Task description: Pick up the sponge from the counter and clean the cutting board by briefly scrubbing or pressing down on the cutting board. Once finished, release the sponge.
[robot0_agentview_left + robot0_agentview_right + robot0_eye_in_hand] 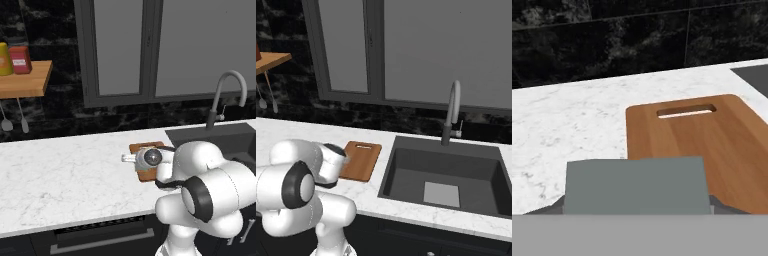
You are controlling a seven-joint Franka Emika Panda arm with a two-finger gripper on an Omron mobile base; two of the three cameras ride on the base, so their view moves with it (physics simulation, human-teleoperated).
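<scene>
In the hand view the sponge (634,184) shows its dark grey top, wide and close at the bottom. My gripper (636,204) is shut on it, with a dark fingertip peeking out at each side. Just beyond lies the reddish-brown cutting board (707,142), handle slot at its far end, flat on the white marble counter (567,125). The sponge hangs at the board's near left corner; whether it touches the wood I cannot tell. From the base views the arm's wrist covers the near part of the cutting board (146,147) (362,159) on the counter (65,175).
A dark sink (406,167) with a curved faucet (452,117) lies right of the board. A light-wood shelf (25,82) with a yellow and a red container hangs at the back left, utensils dangling under it. Black backsplash and window behind.
</scene>
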